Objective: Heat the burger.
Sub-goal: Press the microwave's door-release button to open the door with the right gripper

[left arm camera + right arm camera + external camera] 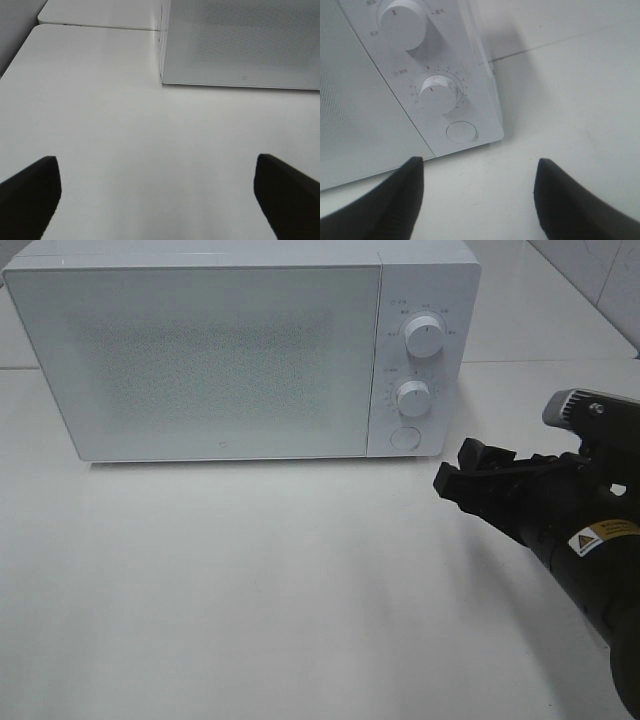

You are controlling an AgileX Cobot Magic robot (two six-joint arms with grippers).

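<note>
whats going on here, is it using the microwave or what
The right gripper hovers open in front of the shut white microwave, close to the round button on its control panel. The left gripper is open too, over the table, holding nothing. No burger is in view.

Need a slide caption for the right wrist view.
Open right gripper faces the round button under two dials on the closed microwave.

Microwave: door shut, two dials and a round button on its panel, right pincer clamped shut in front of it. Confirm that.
Wrong on one count: the right pincer is open, not clamped shut; the right wrist view shows its fingers wide apart, holding nothing. The microwave door is shut, and the panel has an upper dial, a lower dial and a round button.
</note>
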